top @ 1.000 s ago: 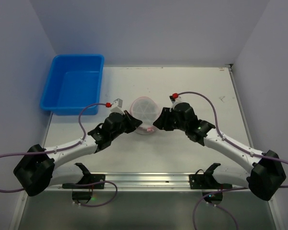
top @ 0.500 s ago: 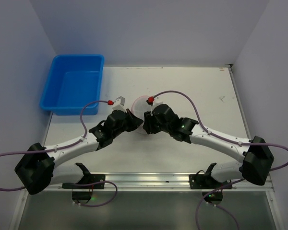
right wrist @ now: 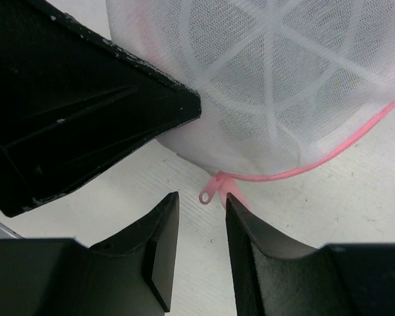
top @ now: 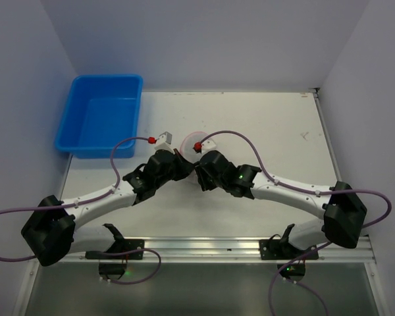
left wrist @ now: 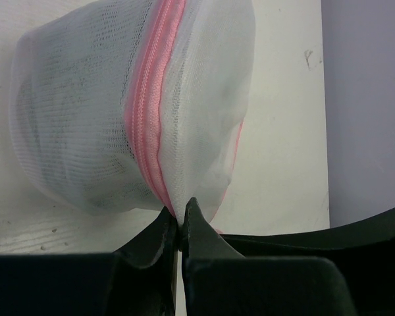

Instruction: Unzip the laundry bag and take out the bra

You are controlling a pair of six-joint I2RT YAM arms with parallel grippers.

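We saw a white table (top: pixel 270 131) w/ a blue plastic bin (top: pixel 100 122) at its far-left corner & a white mesh laundry bag (left wrist: pixel 85 118), pink zip, resting approx. mid-table.

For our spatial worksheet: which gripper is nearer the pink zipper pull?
Right. The right gripper is open just before the zipper pull; the left gripper pinches the laundry bag seam farther off.

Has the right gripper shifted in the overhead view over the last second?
Yes. The right gripper has swung left, toward the blue bin, and now sits at the near edge of the laundry bag.
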